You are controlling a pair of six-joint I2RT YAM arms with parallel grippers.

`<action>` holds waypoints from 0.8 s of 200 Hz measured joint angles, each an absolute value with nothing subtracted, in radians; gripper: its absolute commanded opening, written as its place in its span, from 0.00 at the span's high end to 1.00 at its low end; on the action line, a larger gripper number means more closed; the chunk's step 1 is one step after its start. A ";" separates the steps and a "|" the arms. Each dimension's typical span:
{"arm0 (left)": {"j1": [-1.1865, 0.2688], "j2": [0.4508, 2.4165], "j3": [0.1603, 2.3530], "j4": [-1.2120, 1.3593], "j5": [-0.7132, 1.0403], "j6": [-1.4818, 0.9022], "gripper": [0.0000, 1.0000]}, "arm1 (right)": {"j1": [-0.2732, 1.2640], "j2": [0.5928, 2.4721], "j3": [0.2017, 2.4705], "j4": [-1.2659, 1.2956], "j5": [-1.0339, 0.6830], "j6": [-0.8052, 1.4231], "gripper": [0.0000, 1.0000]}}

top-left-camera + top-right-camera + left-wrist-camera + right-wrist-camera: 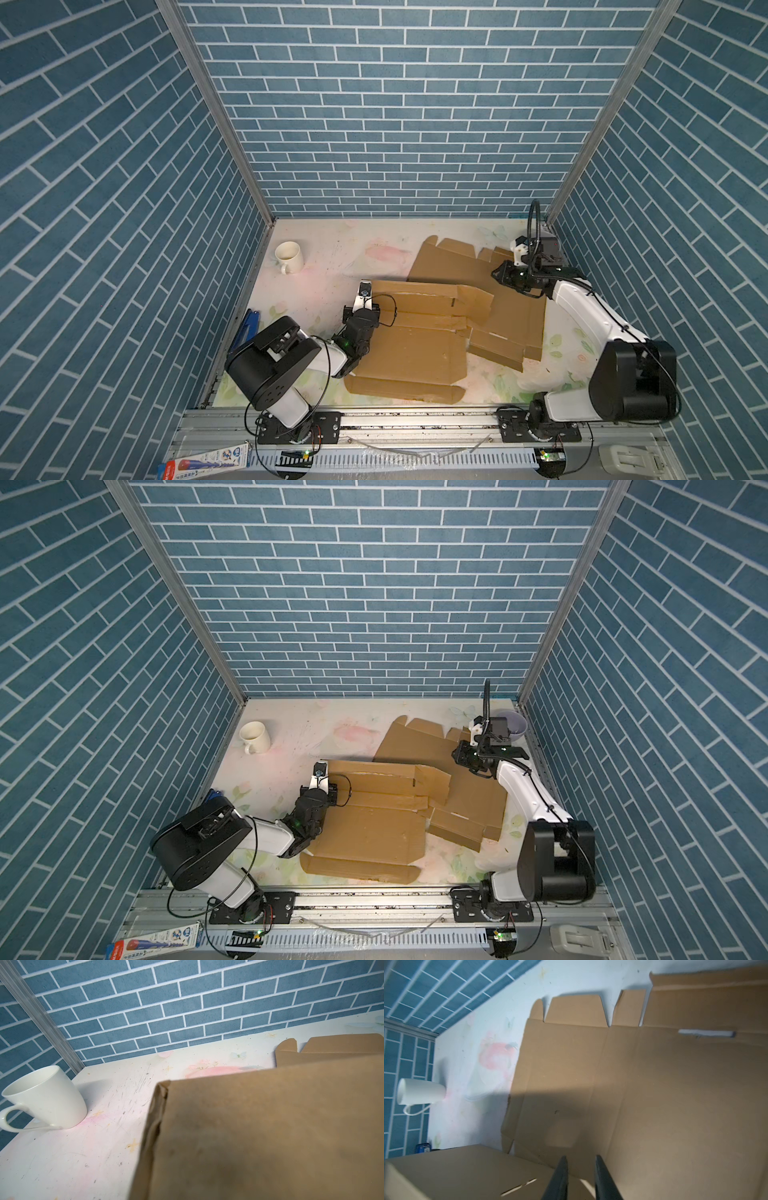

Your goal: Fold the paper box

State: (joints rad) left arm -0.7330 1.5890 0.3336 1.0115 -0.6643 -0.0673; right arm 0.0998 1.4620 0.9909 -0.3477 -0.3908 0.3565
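Observation:
The paper box (pixel 415 353) is a brown cardboard blank, partly folded, spread over the middle and right of the table in both top views (pixel 374 833). My left gripper (pixel 365 289) sits at the left corner of a raised panel and is shut on its edge. In the left wrist view that panel (pixel 270 1126) fills the near field and hides the jaws. My right gripper (pixel 498 273) hovers over the box's far right part. In the right wrist view its dark fingers (pixel 581 1157) stand a little apart with nothing between them, above the flat cardboard (pixel 654 1095).
A white mug (pixel 288 256) stands at the back left of the table. A blue object (pixel 248 328) lies along the left wall. A pale bowl (pixel 517 725) sits in the back right corner behind the right arm. Brick-pattern walls close three sides.

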 measured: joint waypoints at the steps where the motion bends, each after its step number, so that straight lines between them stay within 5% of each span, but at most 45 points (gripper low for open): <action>1: -0.733 1.589 0.334 1.010 -0.664 -0.068 1.00 | 0.100 1.465 0.988 -0.343 -0.392 0.355 0.76; 72: -0.734 1.545 0.350 0.885 -0.705 -0.141 1.00 | 0.161 1.484 0.780 -0.129 -0.561 0.305 0.82; 160: -0.735 1.522 0.355 0.814 -0.778 -0.195 1.00 | 0.358 1.253 0.723 -0.265 -0.459 0.279 0.86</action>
State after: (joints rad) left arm -0.7345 1.5223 0.3553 0.8143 -0.7784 -0.1951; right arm 0.3580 1.2530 0.7227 -0.2653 -0.4591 0.2787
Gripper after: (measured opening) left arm 0.068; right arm 0.146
